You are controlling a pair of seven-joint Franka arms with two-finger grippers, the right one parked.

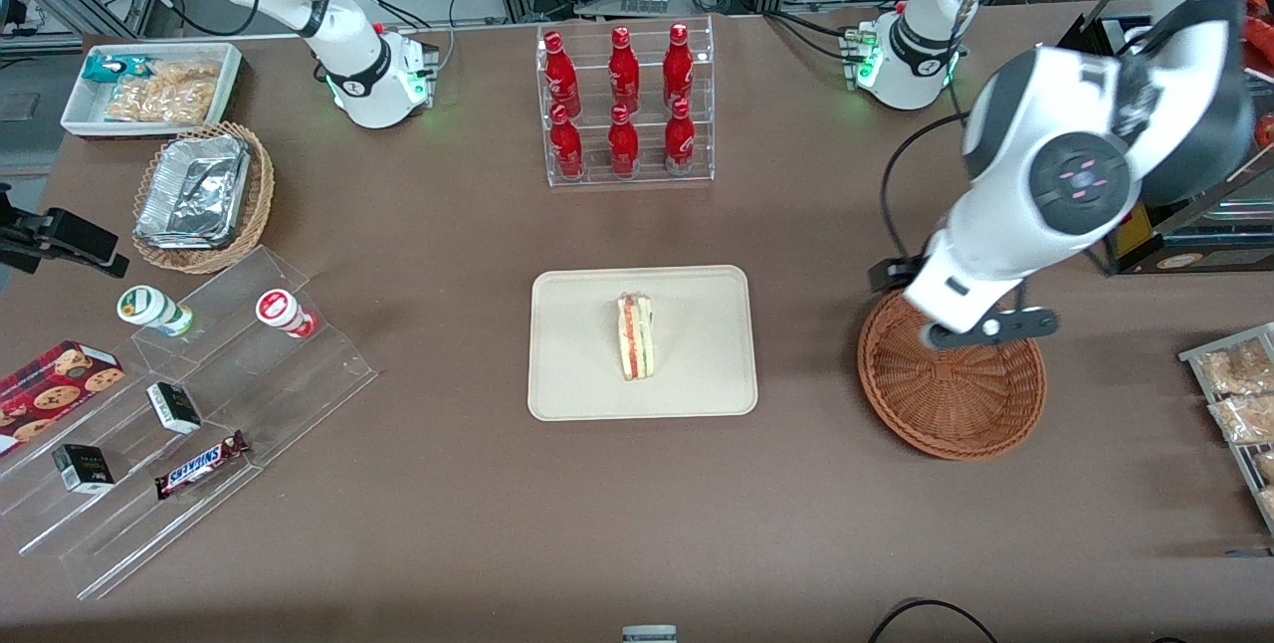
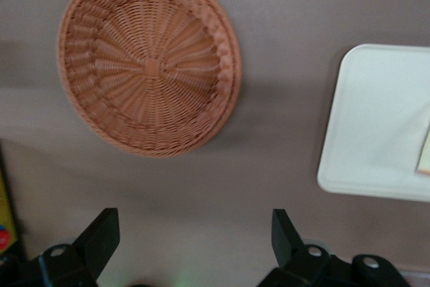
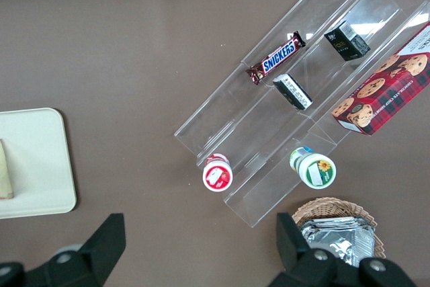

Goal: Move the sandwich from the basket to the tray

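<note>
Front view: one sandwich (image 1: 635,335) on one tray (image 1: 567,374); claw (image 2: 195,243) spread above table.

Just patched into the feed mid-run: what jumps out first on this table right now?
The small triangular white-bread sandwich with red and green filling lies at the middle of the flat cream-beige plastic tray. The round reddish-brown wicker basket, beside the tray toward the working arm's end, holds nothing. The left arm's gripper hangs open above the table beside that basket, and a clear rack of six red bottles stands farther from the camera than the tray.
</note>
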